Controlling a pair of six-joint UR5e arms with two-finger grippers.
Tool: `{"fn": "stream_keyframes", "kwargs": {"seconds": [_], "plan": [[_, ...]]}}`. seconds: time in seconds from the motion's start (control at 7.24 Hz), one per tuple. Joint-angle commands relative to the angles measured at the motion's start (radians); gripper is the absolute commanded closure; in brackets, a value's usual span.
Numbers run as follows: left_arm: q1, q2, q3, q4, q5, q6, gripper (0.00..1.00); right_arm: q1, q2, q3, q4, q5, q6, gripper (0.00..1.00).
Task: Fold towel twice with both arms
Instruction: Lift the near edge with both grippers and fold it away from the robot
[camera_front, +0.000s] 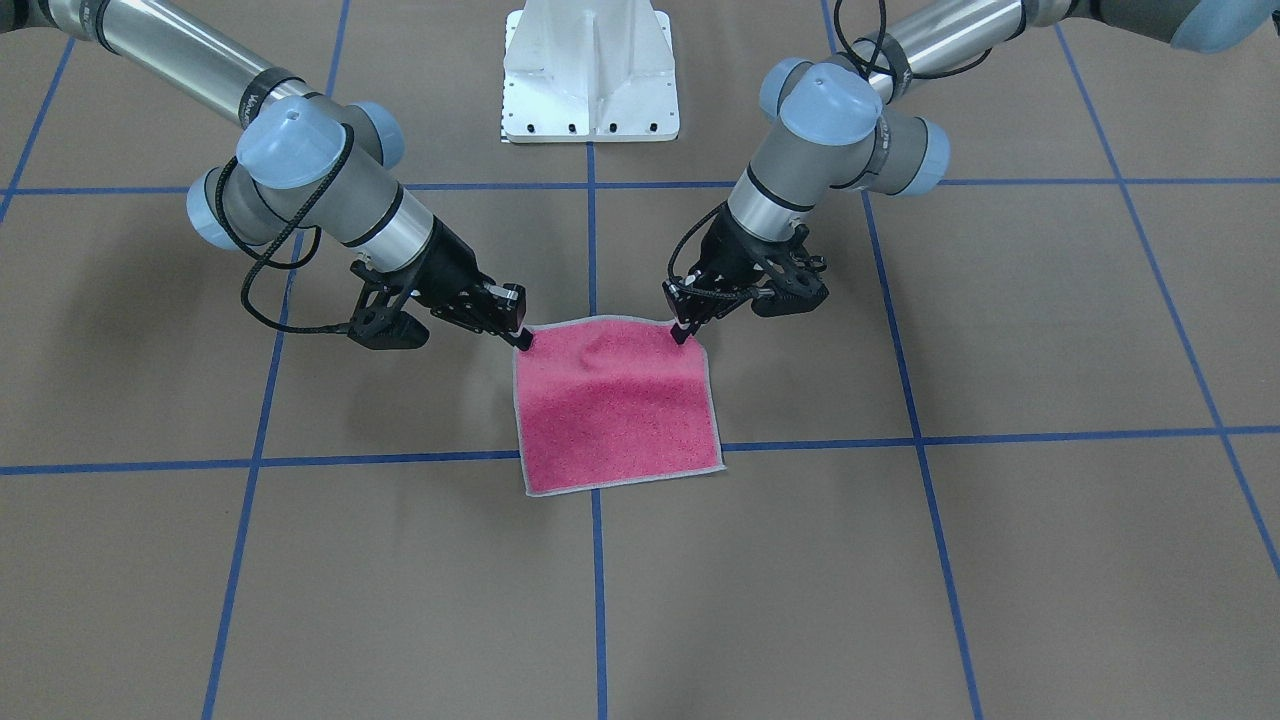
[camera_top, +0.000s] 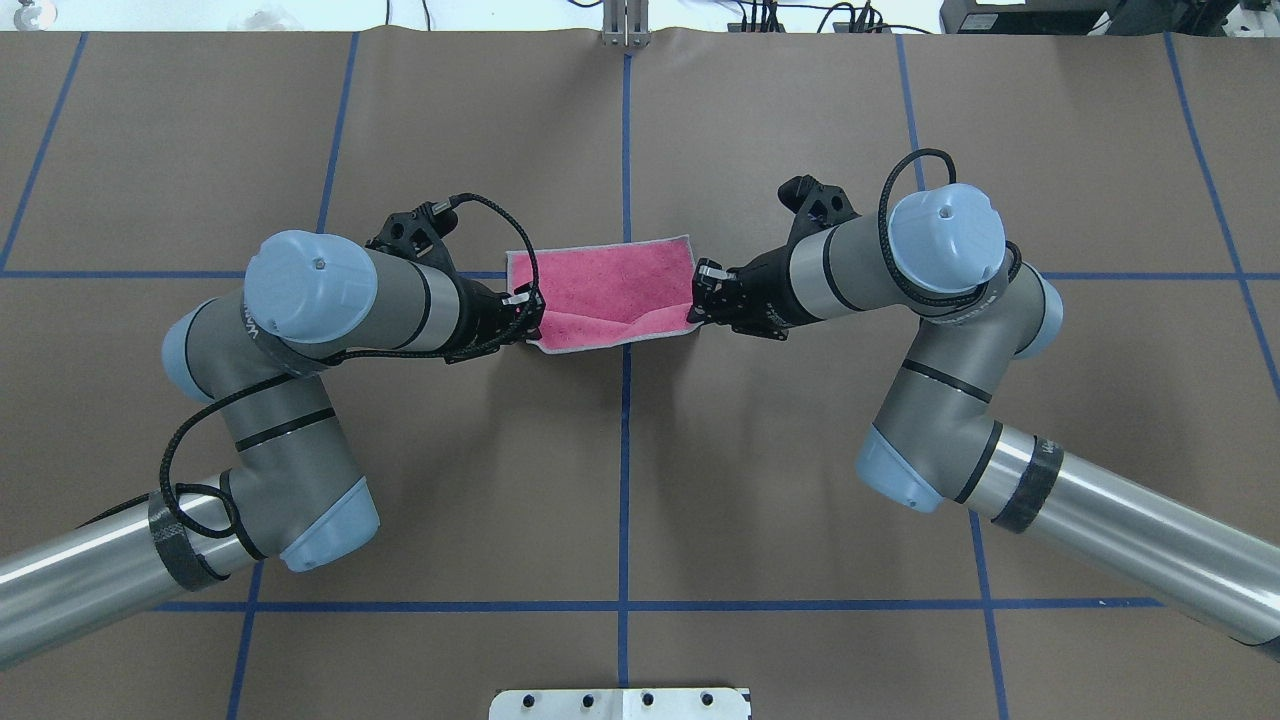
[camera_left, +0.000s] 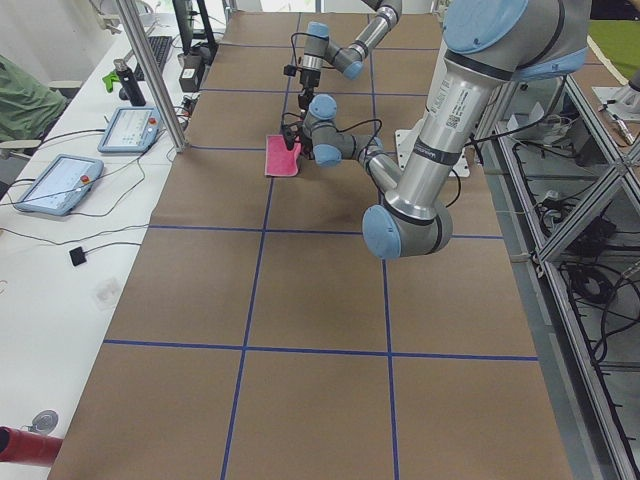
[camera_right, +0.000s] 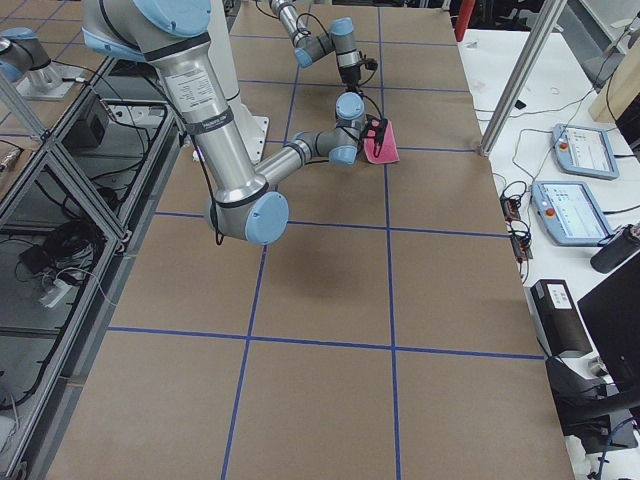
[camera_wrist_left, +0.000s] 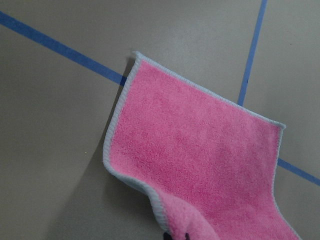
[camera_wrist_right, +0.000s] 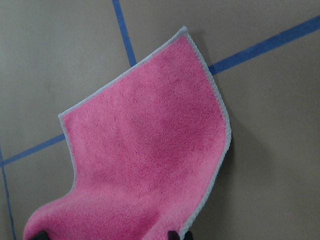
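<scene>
The towel (camera_front: 615, 405) (camera_top: 610, 290) lies pink face up at the table's middle, with a light grey border. Its edge nearest the robot is raised and rippled, while the far edge rests flat on the table. My left gripper (camera_front: 683, 330) (camera_top: 530, 318) is shut on one raised corner, and my right gripper (camera_front: 522, 338) (camera_top: 697, 305) is shut on the other. Each wrist view shows the towel (camera_wrist_left: 195, 155) (camera_wrist_right: 150, 165) sloping down away from the fingers, which are mostly out of frame. The side views show the towel (camera_left: 283, 156) (camera_right: 381, 142) only small and far off.
The brown table is marked with blue tape lines (camera_front: 592, 230). The white pedestal base (camera_front: 590, 70) (camera_top: 620, 703) stands at the robot's side. Tablets (camera_left: 58, 183) (camera_right: 575, 212) and cables lie on a white bench beyond the far edge.
</scene>
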Motion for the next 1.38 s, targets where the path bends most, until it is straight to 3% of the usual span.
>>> {"fn": "stream_keyframes", "kwargs": {"seconds": [0.0, 0.28, 0.97, 1.24], "plan": [[-0.006, -0.002, 0.01, 0.0, 0.001, 0.0, 1.0, 0.009, 0.017, -0.01, -0.002, -0.047, 0.0, 1.0], [-0.026, -0.025, 0.013, 0.003, 0.001, -0.002, 1.0, 0.011, 0.064, -0.074, 0.0, -0.06, 0.0, 1.0], [-0.037, -0.074, 0.102, 0.001, 0.001, -0.002, 1.0, 0.029, 0.072, -0.113, 0.0, -0.127, 0.0, 1.0], [-0.051, -0.076, 0.104, 0.0, 0.001, -0.003, 1.0, 0.029, 0.127, -0.18, 0.0, -0.143, 0.0, 1.0]]}}
